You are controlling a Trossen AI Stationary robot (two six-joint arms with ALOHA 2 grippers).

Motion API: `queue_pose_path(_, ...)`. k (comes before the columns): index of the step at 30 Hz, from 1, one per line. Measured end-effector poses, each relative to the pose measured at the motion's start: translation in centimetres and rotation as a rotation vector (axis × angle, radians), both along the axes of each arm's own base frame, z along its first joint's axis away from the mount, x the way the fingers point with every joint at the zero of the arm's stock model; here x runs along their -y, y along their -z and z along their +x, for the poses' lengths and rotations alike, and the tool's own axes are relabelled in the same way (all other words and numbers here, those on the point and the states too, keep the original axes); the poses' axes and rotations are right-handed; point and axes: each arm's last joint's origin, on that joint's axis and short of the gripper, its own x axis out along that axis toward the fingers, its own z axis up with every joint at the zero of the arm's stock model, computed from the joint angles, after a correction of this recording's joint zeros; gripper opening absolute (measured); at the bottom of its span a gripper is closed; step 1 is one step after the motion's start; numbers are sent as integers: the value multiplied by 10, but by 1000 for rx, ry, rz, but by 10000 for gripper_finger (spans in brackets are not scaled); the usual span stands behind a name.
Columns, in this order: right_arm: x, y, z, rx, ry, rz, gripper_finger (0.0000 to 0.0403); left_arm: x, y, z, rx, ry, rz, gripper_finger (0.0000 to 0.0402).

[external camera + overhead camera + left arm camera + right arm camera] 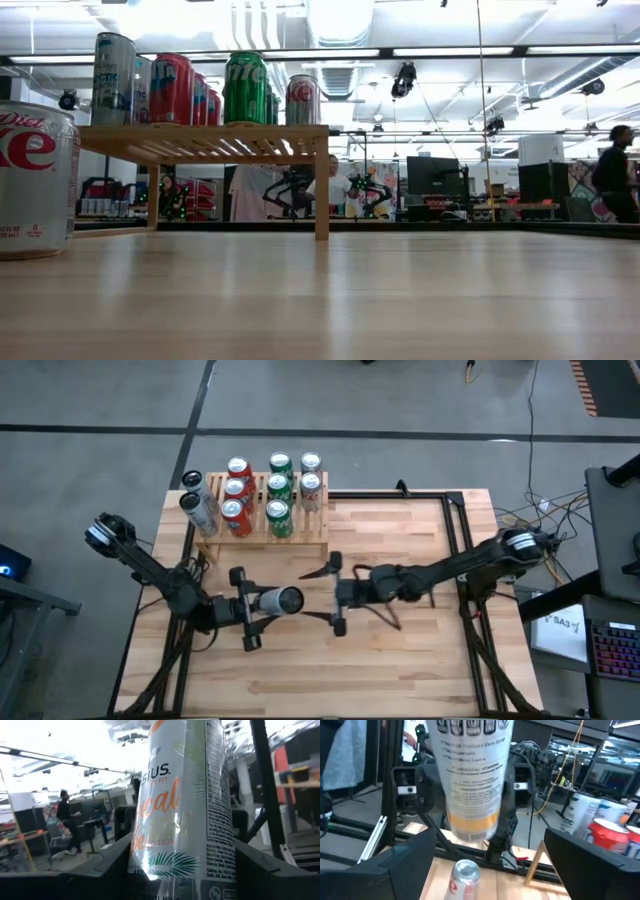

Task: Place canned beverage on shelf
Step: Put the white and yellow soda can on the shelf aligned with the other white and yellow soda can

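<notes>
A tall white can (278, 600) with orange lettering (180, 810) lies level above the table's middle, with my left gripper (262, 603) shut on it. My right gripper (318, 595) faces the can's free end (470, 775) from the right. It is open, its fingers reaching toward either side of that end, with no touch showing. The light-wood slatted shelf (300, 538) stands at the far left and bears several upright cans (270, 490) on its top (200, 135). My left gripper pinches the white can's side walls (137, 865) between its two fingers, near the end toward the table's left. The fingers (110, 865) come in level from the left and lie along the can. The can is lifted clear of the table, its free end pointing right.
A silver and red Diet Coke can (35, 180) stands upright on the table, also seen below the held can (465, 875). Two tall silver cans (200, 508) stand at the shelf's left end. Bare wood lies toward the near and right edges (400, 670). A person (612, 180) stands in the room behind.
</notes>
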Motion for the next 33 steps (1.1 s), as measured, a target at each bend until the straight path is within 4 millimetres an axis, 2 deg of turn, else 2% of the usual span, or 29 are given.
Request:
queue_pose_path(7,-10,-5,38,15,-19,18,361,-3,13,-9,45,71,8,233)
queue_pose_path(15,-17,-18,51,43,-141,51,361,-7,37,-22,-15,98,35,233)
queue_pose_path(22,-21,-17,70,51,-140,53,351,-6,40,-19,-18,103,8,233)
queue_pose_path(28,-26,-11,86,54,-132,32,312,0,38,-18,-21,118,13,233)
queue_pose_path(33,-26,-15,86,57,-138,69,238,2,38,-23,-23,97,-35,236)
